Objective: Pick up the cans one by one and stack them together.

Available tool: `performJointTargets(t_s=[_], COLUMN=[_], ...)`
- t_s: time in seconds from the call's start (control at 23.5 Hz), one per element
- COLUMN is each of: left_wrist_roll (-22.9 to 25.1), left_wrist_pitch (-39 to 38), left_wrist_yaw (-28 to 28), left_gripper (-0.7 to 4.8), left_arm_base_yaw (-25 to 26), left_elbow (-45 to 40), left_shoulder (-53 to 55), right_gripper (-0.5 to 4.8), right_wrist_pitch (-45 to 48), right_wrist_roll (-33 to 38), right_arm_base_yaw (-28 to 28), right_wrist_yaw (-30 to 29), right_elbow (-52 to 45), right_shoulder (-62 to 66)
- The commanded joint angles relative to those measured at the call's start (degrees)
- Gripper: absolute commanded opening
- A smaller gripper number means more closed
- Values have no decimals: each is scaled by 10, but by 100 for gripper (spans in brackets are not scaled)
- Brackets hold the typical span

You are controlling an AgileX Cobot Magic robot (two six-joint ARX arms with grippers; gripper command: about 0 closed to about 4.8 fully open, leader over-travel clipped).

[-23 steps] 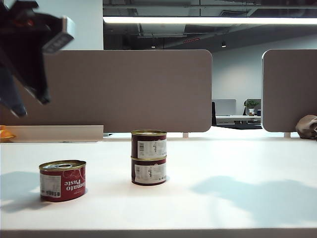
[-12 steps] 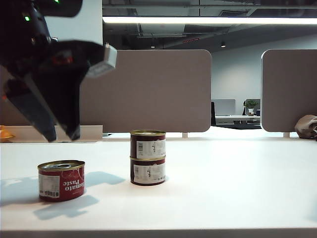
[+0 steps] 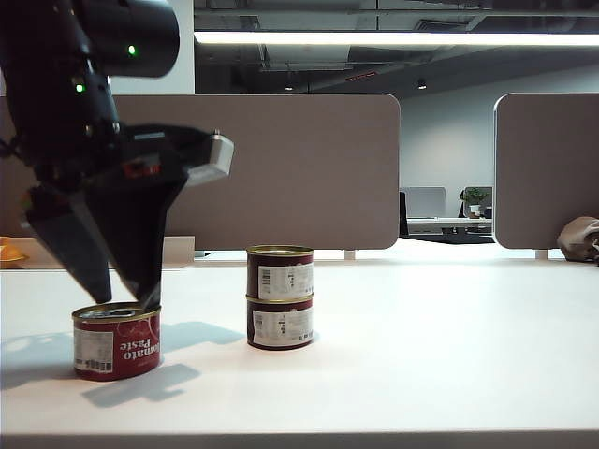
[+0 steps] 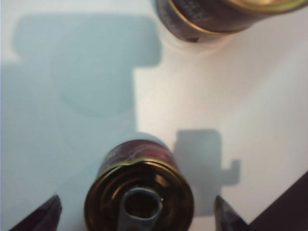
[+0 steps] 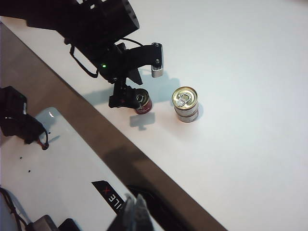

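On the white table (image 3: 421,355) the red can (image 3: 117,340) stands upright at the lower left of the exterior view, its axis vertical, its gold lid with the pull tab facing up and the words "Tomato Paste" on its side facing the camera. The two dark maroon cans are already one on the other, near the middle of the view: the upper maroon can (image 3: 281,271) sits straight on the lower maroon can (image 3: 281,323), both upright, white labels toward the camera. The stack is apart from the red can, to its right. The left hand (image 3: 117,285) hangs just above the red can, pointing down, with its two fingers spread wide. In the left wrist view the dark fingertips (image 4: 41,216) appear on each side of the red can (image 4: 139,192), and they do not touch it. The right hand (image 5: 134,214) shows only at the lower edge of the right wrist view, high over the table's edge, with its fingers closed together and nothing between them.
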Motion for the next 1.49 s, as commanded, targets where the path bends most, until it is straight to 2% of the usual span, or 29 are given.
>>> performJointTargets(t_s=[0.04, 0.34, 0.51, 0.72, 0.9, 1.49], left_wrist_roll=[-4, -11, -11, -15, -15, -24], left_wrist_pitch=[2, 3, 0, -10, -14, -13], left_wrist_yaw=[3, 2, 1, 3, 3, 3], left_gripper=[409, 395, 335, 328, 236, 236], left_arm_base_yaw=[0, 0, 0, 0, 0, 0], left_elbow=[2, 2, 2, 2, 2, 10], left_shoulder=[12, 24, 32, 38, 39, 38], right_gripper=[-6, -6, -6, -6, -6, -6], right_wrist_pitch=[1, 0, 0, 0, 0, -10], right_wrist_roll=[7, 18, 18, 18, 19, 20], right_arm_base_yaw=[-1, -1, -1, -1, 0, 0], right_wrist_yaw=[2, 6, 6, 6, 5, -12], right_elbow=[2, 2, 2, 2, 2, 2], right_shoulder=[-23, -44, -45, -45, -45, -47])
